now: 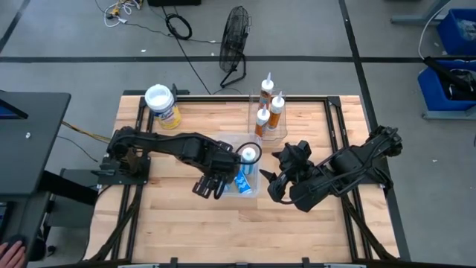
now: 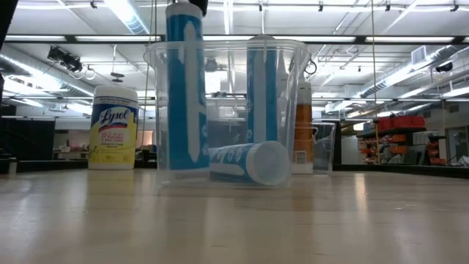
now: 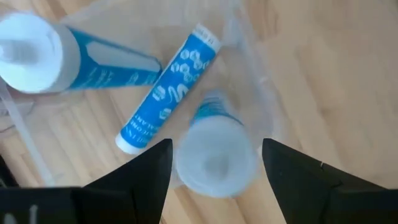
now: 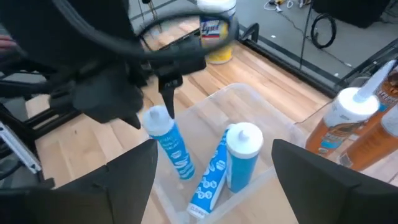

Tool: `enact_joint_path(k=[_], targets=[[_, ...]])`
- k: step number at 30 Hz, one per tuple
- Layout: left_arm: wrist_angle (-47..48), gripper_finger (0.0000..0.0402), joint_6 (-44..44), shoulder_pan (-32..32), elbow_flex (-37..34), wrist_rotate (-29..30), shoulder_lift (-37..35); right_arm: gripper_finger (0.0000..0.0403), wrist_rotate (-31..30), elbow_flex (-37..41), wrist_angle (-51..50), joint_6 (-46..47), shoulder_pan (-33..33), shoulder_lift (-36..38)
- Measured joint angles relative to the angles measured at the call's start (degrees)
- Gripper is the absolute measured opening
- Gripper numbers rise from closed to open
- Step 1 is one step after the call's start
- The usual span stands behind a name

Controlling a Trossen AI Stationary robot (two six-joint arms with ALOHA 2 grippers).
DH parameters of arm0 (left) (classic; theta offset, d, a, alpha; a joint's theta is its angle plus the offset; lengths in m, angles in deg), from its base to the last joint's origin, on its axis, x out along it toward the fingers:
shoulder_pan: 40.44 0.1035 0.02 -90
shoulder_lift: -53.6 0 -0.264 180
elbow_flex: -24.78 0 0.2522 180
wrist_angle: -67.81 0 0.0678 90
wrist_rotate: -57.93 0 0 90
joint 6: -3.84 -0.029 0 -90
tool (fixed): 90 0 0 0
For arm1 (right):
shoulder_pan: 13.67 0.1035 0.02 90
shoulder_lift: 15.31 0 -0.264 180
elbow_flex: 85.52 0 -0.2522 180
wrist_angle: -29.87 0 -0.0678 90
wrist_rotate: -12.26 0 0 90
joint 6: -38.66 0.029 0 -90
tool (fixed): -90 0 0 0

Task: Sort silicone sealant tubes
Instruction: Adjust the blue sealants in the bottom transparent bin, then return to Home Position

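Observation:
A clear plastic bin (image 1: 251, 141) at the table's middle holds three blue sealant tubes. One stands upright at the bin's near left (image 2: 183, 88), one stands farther back (image 2: 262, 103), and one lies on the bin's floor (image 2: 245, 163). My left gripper (image 1: 210, 186) is open just above the near-left tube (image 3: 214, 158); its fingers stand on either side of the tube's top with a gap on both sides. My right gripper (image 1: 277, 175) is open and empty beside the bin's right wall. Three orange tubes (image 1: 277, 110) stand in a second clear bin (image 1: 253, 112) at the far edge.
A yellow wipes canister with a white lid (image 1: 162, 106) stands at the table's far left. A black fan (image 1: 234, 37) and cables lie on the floor beyond the far edge. Bare wood (image 1: 223, 231) lies along the near side.

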Motion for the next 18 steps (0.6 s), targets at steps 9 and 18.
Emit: enact_joint_path(k=[9,18], targets=[[2.8,0.0254,2.6,0.2,2.0,1.5,0.0,0.0317,0.5,0.2,2.2,-0.7,0.0,0.0],[3.0,0.0251,8.4,1.7,13.7,5.0,-0.1,0.0317,0.7,0.2,6.6,-4.1,0.0,0.0]])
